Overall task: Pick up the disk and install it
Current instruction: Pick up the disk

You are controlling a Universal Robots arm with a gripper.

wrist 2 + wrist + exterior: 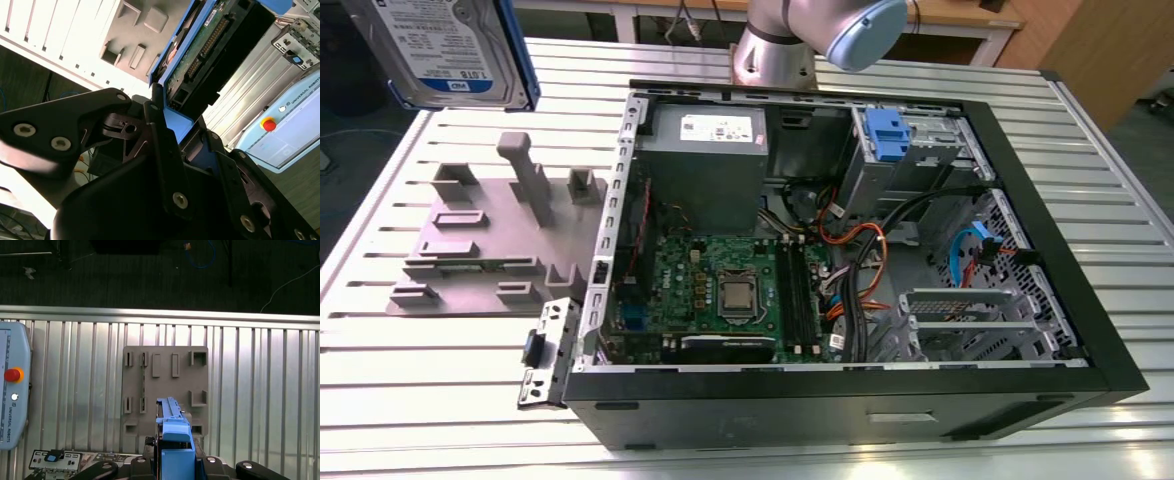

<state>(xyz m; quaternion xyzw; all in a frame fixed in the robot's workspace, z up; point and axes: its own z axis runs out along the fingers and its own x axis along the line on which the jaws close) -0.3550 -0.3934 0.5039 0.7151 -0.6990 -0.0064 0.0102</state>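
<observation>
High above the table's far corner at the exterior view's left hangs the disk (440, 50), a silver drive with a white-and-blue label in a blue carrier rail. It is lifted clear of the grey holder plate (480, 240). In the second wrist view my gripper (180, 125) is shut on the carrier's blue end, and the disk (200, 50) shows its green circuit board. The first wrist view looks along the disk's blue edge (172, 430), held between the black fingers (145, 462), with the holder plate (165, 385) below.
The open computer case (1067, 180) lies on the slatted table, with a grey power-supply box (707, 150), motherboard (734, 290), cables and a drive bay with a blue latch (887, 135). The arm's base (781, 45) stands behind it. A teach pendant (12, 390) lies beside the plate.
</observation>
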